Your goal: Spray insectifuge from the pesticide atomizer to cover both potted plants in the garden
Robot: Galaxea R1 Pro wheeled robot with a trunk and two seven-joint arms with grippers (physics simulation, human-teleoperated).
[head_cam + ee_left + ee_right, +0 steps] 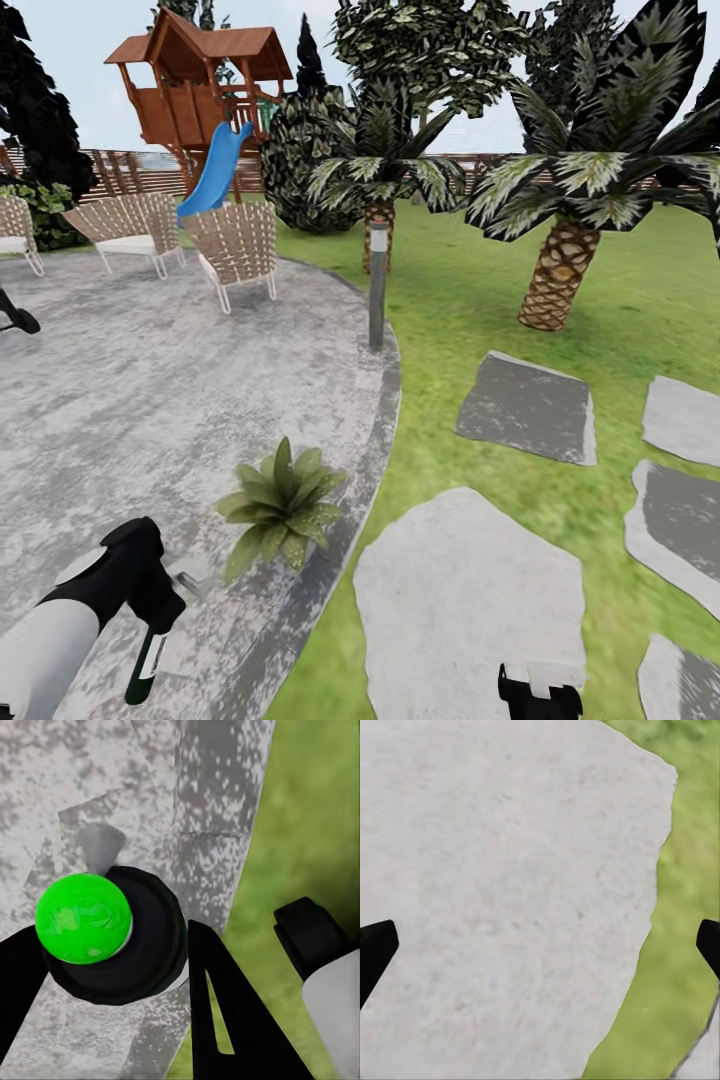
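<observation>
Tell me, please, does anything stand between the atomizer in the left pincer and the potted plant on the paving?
Nothing visible does. The left pincer holds the pesticide atomizer low over the grey paving, and the potted plant sits just beyond it near the paving's edge, with only bare paving between them.

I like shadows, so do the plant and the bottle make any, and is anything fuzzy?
Head view: flat, even light; the plant casts no clear shadow, and the far grass is soft. Left wrist view: a grey shape sticks out from the bottle above the paving. Right wrist view: the stone looks smooth and blurry.
</observation>
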